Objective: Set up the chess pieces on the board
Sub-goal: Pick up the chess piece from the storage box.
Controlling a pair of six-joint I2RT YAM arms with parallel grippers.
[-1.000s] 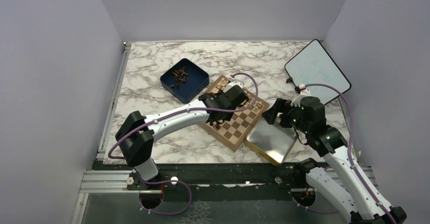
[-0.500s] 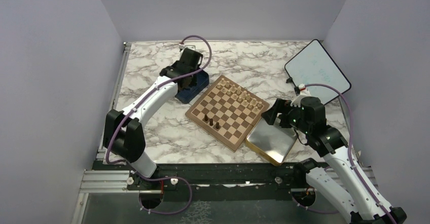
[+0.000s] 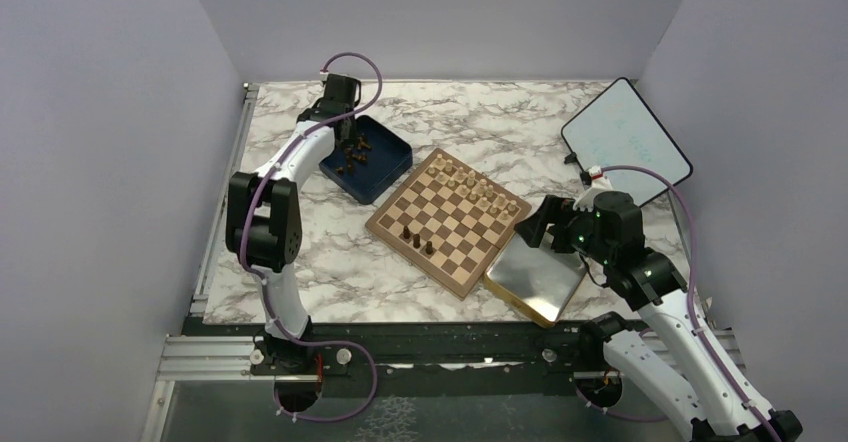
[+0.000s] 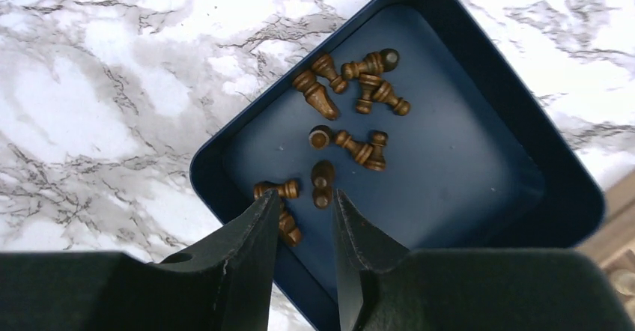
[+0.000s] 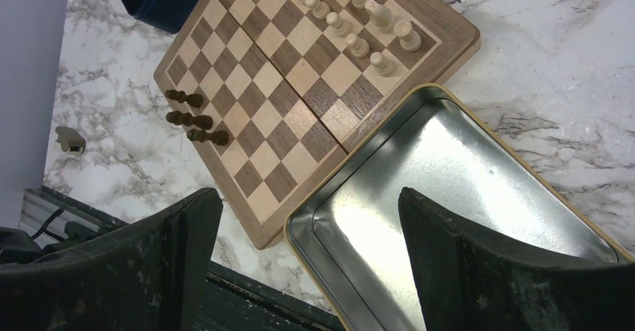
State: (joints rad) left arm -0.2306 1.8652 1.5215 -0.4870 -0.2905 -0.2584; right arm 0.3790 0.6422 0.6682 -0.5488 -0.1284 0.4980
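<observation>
The board [image 3: 447, 224] lies mid-table, seen also as the board [image 5: 284, 106] in the right wrist view. Three dark chess pieces [image 3: 415, 239] stand in a short row by its near-left edge, the same dark pieces [image 5: 191, 118] showing in the right wrist view. Several more dark pieces [image 4: 359, 147] lie loose in the dark blue box [image 4: 464, 166]. My left gripper [image 4: 305, 196] hovers over that box, open by a narrow gap with nothing between the jaws. One fallen piece [image 4: 322, 183] lies just beyond its tips. My right gripper [image 5: 311, 204] is wide open above the metal tray [image 5: 464, 174].
Pale chessmen [image 3: 475, 184] stand in rows along the board's far-right side. The blue box [image 3: 385, 162] sits at the back left, the gold-rimmed tray [image 3: 535, 280] against the board's near-right corner. A whiteboard [image 3: 625, 142] leans at the right wall.
My left arm has swung from over the board back to the blue box, and its jaws have narrowed. The right arm has not moved.
</observation>
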